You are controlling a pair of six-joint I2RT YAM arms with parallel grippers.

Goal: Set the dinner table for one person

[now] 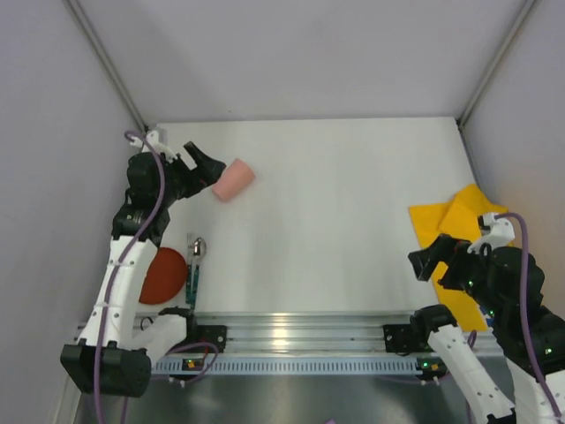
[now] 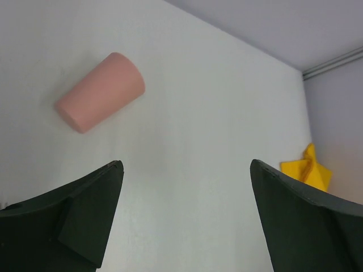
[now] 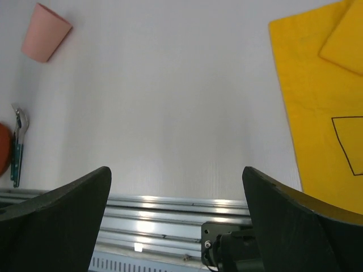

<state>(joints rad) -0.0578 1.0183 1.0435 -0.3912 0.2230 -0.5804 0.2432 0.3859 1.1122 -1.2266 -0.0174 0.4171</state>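
Worktop (image 1: pixel 344 221): large white rectangle, matte, flat, with faint lengthwise streaks. It fills the floor of the booth from the near rail to the back wall.

Near rail (image 1: pixel 300 331): ribbed, shiny aluminium extrusion. Both arm bases are bolted to it.

Booth walls: plain pale grey-lilac panels with thin metal strips running up the two far corners.

Cup (image 1: pixel 233 179): pale pink, smooth, matte, tapered. It lies on its side at far left of the worktop.

Plate (image 1: pixel 166 276): round, rust-red, at near left, partly hidden under the left arm (image 1: pixel 132 256).

Cutlery (image 1: pixel 194 269): just right of the plate. Bright metal heads and slim teal handles, lying lengthwise toward the rail. How many pieces there are cannot be told.

Placemat (image 1: pixel 428 225): yellow cloth, soft-edged, at the right side of the worktop. The right wrist view shows a thin black line printed on it. A smaller yellow square (image 1: pixel 472 212) overlaps its far corner.

Left jaws: black, wedge-shaped, wide apart and empty. They are aimed at the cup, which lies ahead of them and not between them.

Right jaws: on the right arm (image 1: pixel 521 309), also spread wide and holding nothing. They hang over the worktop just left of the placemat.
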